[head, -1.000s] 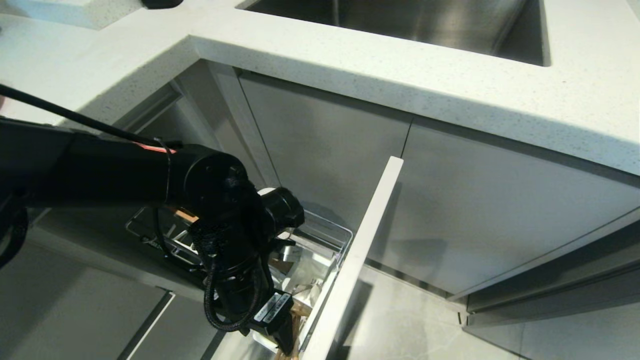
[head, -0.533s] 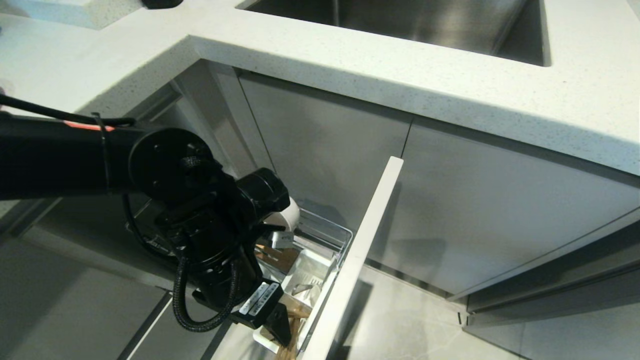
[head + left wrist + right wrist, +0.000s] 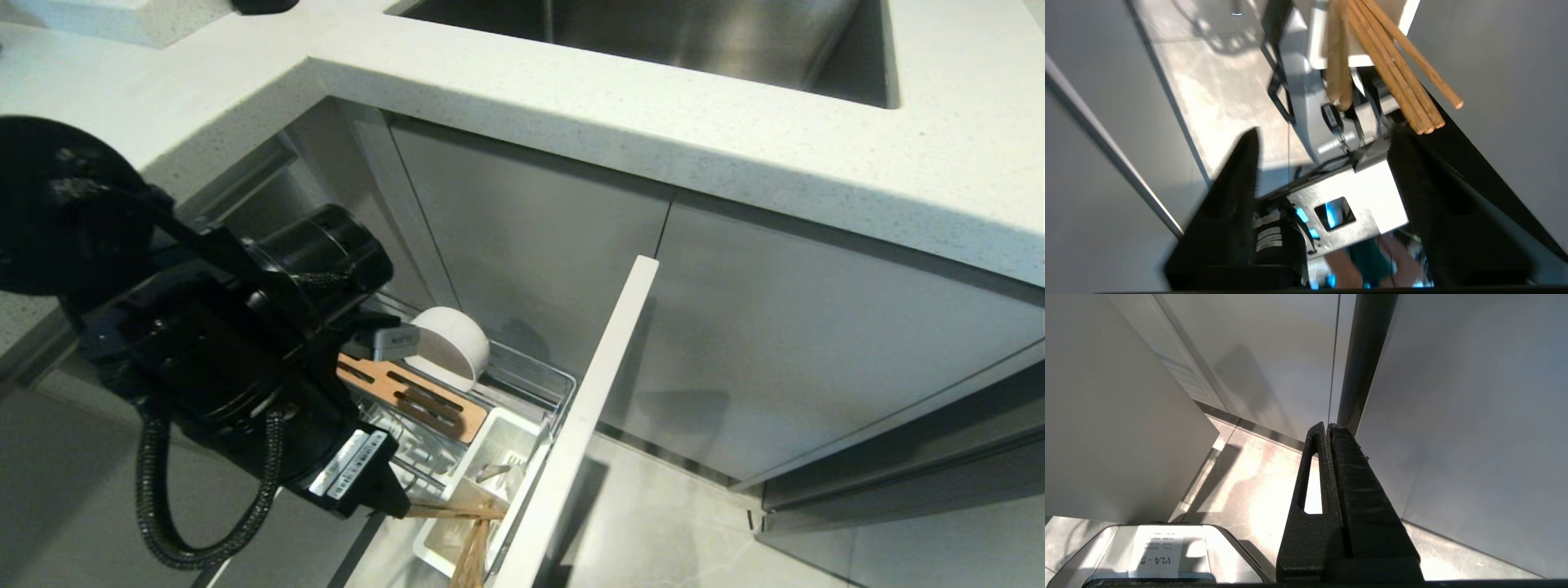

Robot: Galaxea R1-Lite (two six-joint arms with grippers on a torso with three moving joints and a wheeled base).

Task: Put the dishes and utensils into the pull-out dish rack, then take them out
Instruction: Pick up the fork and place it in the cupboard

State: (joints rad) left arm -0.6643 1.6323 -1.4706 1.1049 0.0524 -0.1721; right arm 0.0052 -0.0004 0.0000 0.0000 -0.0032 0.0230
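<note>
Some loads looked done: the light wooden chopsticks (image 3: pixel 1392 65) stood in the white plastic caddy (image 3: pixel 490 482) of the chrome wire pull-out rack (image 3: pixel 531 384), just beyond the spread, empty left gripper (image 3: pixel 1327 163); the small round white bowl (image 3: pixel 447 347) sat farther behind. A metal spoon showed in the caddy; the plate was unseen. The right gripper (image 3: pixel 1327 430) hung pressed together.

Chopsticks (image 3: pixel 473 543) in caddy (image 3: pixel 506 445), bowl (image 3: pixel 447 347) behind

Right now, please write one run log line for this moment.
left hand: open, empty, beside caddy | chopsticks: in white caddy | white bowl: in rack | right hand: shut, parked
</note>
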